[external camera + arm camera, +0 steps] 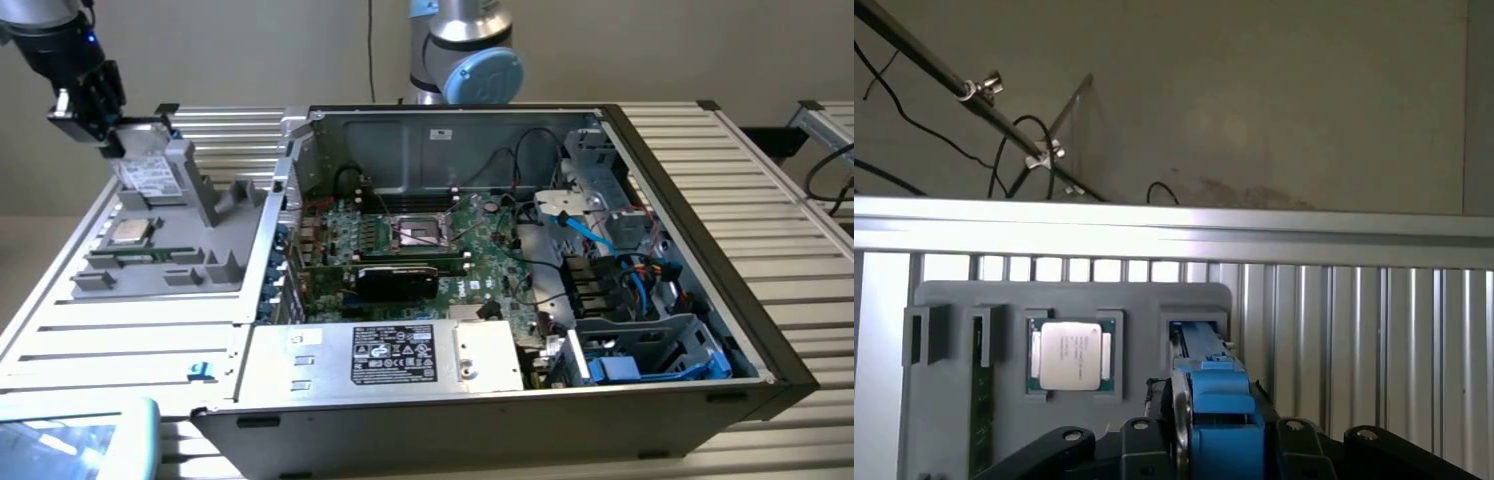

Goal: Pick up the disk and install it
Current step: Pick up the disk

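Looking through the wrist view, we see the disk (1219,400) on edge, its blue carrier clasped between the gripper's (1216,450) half-closed jaws, with a CPU chip (1071,355) beside it. The exterior view adds an open computer case (400,130) at its right. We find the disk directly under the gripper, at a slot of the grey tray (200,265). The tray sits on a slatted metal table (120,340) before a beige wall.

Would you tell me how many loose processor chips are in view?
1. The processor chip lies flat in a recess of the grey tray, beside the slot where the disk stands. Others may be hidden inside the computer case.
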You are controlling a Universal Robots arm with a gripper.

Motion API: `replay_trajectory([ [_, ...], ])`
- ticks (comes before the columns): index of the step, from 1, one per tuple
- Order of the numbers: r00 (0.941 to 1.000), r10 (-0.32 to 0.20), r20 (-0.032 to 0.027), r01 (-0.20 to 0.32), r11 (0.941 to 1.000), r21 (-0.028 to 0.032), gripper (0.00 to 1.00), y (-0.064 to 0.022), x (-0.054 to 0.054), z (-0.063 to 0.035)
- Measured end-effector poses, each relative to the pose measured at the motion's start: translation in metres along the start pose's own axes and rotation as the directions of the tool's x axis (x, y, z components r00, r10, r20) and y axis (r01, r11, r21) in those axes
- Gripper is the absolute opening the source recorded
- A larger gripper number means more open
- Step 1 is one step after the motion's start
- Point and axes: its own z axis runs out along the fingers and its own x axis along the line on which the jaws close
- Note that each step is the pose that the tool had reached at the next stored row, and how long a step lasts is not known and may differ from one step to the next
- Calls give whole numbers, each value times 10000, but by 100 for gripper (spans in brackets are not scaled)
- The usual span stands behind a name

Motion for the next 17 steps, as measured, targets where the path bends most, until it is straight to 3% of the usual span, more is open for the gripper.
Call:
replay_trajectory([
  [17, 10000, 2, 1, -2, 10000, 0, 39, 0, 25, 7],
])
